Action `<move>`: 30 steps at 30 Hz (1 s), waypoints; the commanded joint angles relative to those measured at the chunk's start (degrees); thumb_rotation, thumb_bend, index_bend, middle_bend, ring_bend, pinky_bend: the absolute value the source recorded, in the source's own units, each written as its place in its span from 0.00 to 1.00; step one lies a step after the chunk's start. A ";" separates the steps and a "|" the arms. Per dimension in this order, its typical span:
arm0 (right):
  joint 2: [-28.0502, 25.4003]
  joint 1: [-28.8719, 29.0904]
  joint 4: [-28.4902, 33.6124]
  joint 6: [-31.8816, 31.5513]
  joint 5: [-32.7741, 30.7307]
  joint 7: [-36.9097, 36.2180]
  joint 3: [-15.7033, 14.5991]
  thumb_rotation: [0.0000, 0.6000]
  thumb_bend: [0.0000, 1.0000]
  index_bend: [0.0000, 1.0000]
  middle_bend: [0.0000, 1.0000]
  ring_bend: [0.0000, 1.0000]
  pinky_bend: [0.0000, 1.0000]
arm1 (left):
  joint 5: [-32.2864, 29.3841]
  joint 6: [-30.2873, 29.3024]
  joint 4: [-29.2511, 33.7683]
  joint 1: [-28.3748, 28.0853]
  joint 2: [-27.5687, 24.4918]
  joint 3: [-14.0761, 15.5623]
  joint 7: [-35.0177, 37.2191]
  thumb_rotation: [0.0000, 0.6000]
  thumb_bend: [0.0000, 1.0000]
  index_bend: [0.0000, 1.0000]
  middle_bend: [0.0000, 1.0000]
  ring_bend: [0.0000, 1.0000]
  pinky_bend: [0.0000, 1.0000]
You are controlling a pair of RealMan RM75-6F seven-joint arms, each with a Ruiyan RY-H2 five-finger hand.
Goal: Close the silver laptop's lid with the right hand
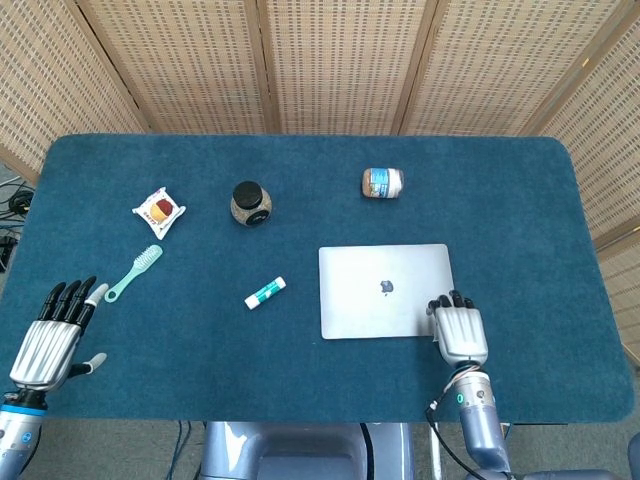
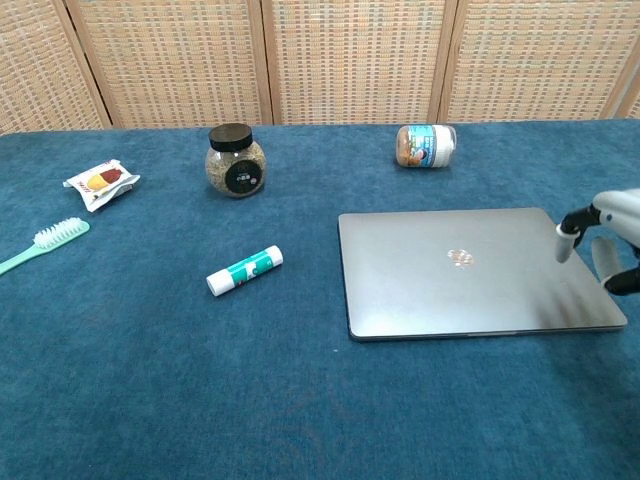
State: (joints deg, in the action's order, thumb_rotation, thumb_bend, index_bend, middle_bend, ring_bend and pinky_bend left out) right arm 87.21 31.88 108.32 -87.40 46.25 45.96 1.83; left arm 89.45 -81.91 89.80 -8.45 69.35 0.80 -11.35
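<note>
The silver laptop is lying flat on the blue tabletop, a bit to the right of the middle. Its lid is looking fully down, with no gap showing along the front edge in the chest view. So the closing step is looking done, or nearly done.

The right hand is sitting at the laptop's near right corner. Its fingers are lying side by side, a little apart, and they are holding nothing. In the chest view the hand is looking lifted just above the lid, but I cannot tell for sure if the tips are touching it.

The left hand is resting far away at the left edge of the tabletop. Its fingers are straight and close together and holding nothing.

Other things are lying well apart from the laptop: a glue stick, a toothbrush, a snack packet, a dark-lidded jar and a small jar on its side.

I am guessing the next move is an easy one. The right hand is needing to lift straight up and pull back toward the robot, without dragging the laptop along.
</note>
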 commanded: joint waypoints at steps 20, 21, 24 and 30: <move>-12.47 -11.00 -12.52 -7.39 33.92 -24.20 -8.96 1.00 0.10 0.02 0.00 0.00 0.00 | -1.53 -0.19 -1.06 0.29 0.95 -0.81 0.57 1.00 0.00 0.00 0.00 0.00 0.00; -12.75 -11.75 -13.52 -7.56 34.55 -25.86 -9.25 1.00 0.10 0.02 0.00 0.00 0.00 | -1.64 -0.17 -1.07 0.30 0.95 -0.85 0.53 1.00 0.00 0.00 0.00 0.00 0.00; -12.79 -13.97 -17.43 -8.01 36.46 -31.43 -9.74 1.00 0.10 0.02 0.00 0.00 0.00 | -2.01 -0.07 -1.15 0.29 1.02 -1.03 0.44 1.00 0.00 0.00 0.00 0.00 0.00; -11.93 -16.79 -21.60 -7.85 37.62 -32.70 -9.44 1.00 0.10 0.02 0.00 0.00 0.00 | -2.06 0.13 -1.74 0.17 1.50 -1.06 -0.11 1.00 0.00 0.00 0.00 0.00 0.00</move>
State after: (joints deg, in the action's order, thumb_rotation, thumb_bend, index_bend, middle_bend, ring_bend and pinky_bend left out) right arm 75.10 15.98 87.48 -95.21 83.22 14.05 -7.53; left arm 87.35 -81.81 88.16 -8.24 70.77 -0.26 -11.39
